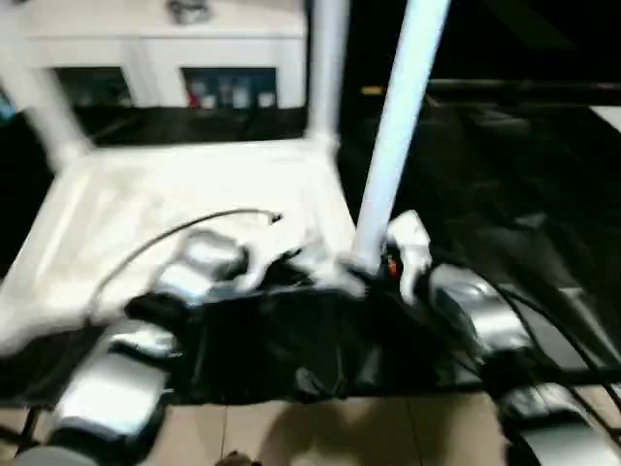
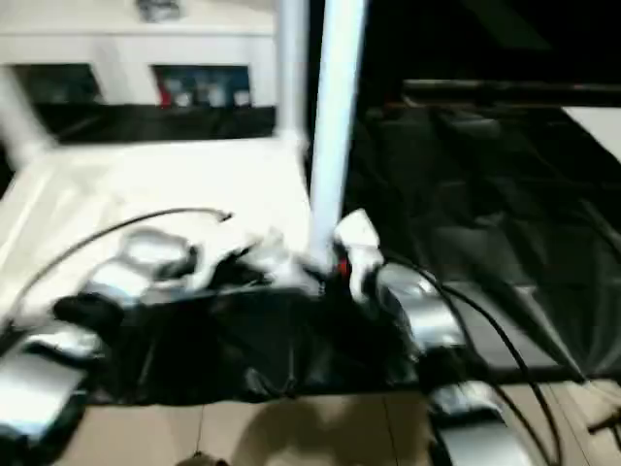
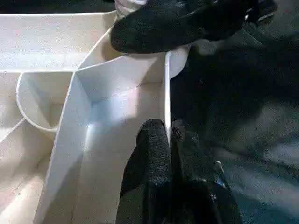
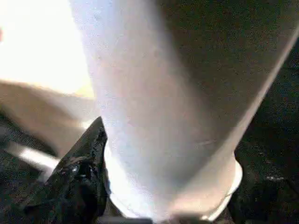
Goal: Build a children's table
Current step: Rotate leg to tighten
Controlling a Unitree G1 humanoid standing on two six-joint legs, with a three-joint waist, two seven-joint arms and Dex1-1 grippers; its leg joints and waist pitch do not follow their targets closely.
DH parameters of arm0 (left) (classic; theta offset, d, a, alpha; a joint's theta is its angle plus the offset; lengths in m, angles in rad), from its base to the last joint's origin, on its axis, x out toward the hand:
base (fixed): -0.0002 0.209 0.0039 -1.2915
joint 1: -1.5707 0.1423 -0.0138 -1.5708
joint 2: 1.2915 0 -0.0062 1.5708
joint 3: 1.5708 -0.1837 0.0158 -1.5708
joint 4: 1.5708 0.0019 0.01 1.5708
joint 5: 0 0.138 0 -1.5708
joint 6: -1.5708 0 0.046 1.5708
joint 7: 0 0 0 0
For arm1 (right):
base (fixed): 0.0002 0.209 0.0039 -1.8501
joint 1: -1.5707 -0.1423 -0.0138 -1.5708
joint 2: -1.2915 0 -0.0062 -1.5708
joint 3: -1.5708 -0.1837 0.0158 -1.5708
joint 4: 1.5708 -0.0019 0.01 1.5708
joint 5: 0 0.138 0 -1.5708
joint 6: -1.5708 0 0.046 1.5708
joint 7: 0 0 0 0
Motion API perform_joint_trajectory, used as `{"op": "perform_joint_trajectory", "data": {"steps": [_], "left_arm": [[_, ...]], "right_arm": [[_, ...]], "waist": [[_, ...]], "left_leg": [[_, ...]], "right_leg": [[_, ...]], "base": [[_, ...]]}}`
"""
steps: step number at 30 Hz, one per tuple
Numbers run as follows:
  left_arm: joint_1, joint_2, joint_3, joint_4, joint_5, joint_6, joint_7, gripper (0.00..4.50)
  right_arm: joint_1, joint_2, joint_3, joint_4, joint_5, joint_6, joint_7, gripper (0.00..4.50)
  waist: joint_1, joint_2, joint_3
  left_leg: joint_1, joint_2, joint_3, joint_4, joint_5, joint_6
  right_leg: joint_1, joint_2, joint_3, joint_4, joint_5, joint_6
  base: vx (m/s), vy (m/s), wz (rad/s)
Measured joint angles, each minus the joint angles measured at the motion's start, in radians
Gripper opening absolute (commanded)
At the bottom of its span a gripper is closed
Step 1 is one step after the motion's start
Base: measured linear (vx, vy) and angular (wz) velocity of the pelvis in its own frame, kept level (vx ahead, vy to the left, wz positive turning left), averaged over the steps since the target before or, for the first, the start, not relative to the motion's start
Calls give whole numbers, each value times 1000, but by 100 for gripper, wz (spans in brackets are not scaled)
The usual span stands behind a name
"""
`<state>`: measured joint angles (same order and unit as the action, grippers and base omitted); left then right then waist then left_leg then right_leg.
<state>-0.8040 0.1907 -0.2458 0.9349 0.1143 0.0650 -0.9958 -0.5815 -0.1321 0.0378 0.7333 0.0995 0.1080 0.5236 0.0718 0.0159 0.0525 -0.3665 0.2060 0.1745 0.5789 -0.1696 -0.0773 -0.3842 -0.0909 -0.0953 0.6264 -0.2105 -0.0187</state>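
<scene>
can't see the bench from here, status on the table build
Left gripper shut on tabletop rim. Right gripper around near-corner leg at its socket. Nothing in the way.

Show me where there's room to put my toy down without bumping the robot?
The black cloth to the right of the tabletop is bare, out to the dark rail behind. It is crowded at the tabletop's near right corner: the right gripper is at a leg there, and the left gripper pinches the rim.
</scene>
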Motion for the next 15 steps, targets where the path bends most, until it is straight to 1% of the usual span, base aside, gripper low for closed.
{"op": "perform_joint_trajectory", "data": {"steps": [4,7,8,10,12,14,15], "left_arm": [[2,-19,5,-13,10,19,66,0],[9,-21,5,-26,17,25,76,0],[10,-21,5,-27,17,26,76,0],[22,-16,3,-46,22,26,75,0],[26,-15,2,-51,22,27,74,0],[29,-12,1,-61,22,27,69,0],[31,-10,1,-65,22,27,67,0]], "right_arm": [[-42,50,-31,67,-19,-23,-120,277],[-45,58,-32,80,-20,-36,-144,277],[-46,59,-32,82,-20,-39,-145,312],[-52,65,-33,98,-20,-52,-145,347],[-58,75,-45,107,-15,-56,-144,356],[-61,79,-55,113,-10,-64,-134,389],[-62,79,-56,115,-10,-70,-126,389]], "waist": [[-9,1,-1],[-11,1,-1],[-11,1,-1],[-15,1,-1],[-16,1,-1],[-15,1,-1],[-15,1,-1]], "left_leg": [[-1,0,0,-1,0,0],[-1,0,0,-1,0,1],[-1,0,0,0,0,1],[0,0,0,0,0,1],[0,0,0,-1,0,1],[0,0,1,-2,0,1],[-1,0,1,-3,0,1]], "right_leg": [[0,0,0,-1,-1,1],[0,0,0,-3,0,1],[1,0,0,-4,0,1],[1,0,1,-4,0,1],[1,0,1,-4,0,1],[0,0,0,-4,0,1],[0,0,0,-5,0,1]], "base": [[0,0,0],[0,0,0],[0,0,0],[0,0,0],[0,0,0],[0,0,0],[0,0,0]]}}
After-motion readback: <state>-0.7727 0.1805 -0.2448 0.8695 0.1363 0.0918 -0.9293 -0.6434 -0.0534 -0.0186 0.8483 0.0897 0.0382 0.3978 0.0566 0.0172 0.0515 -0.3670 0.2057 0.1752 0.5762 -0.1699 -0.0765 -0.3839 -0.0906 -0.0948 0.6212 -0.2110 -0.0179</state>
